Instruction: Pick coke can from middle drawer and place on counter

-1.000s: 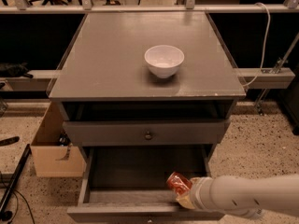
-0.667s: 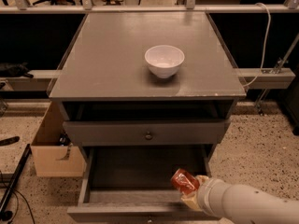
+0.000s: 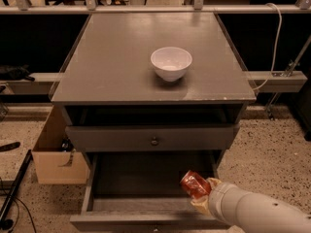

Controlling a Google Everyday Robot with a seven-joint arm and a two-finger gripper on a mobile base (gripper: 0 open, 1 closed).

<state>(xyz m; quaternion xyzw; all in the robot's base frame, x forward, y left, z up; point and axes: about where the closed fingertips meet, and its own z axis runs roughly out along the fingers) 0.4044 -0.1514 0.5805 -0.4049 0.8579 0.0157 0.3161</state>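
text: none readable (coke can [image 3: 195, 184] markings illegible) | gripper [image 3: 198, 198]: jaws clasp can over middle drawer [image 3: 136, 181], right front

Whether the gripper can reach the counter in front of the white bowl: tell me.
Probably yes. The gripper, holding the coke can over the front right of the middle drawer, sits forward of the counter edge; nothing hangs above it, and the counter before the white bowl is bare.

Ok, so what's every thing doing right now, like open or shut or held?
coke can: tilted, held over the middle drawer's front right corner.
pincer: shut on the coke can, low on the right.
middle drawer: pulled open.
drawer with the knob: shut.
white bowl: upright on the counter, looks empty.
cardboard box: open on top, on the floor.
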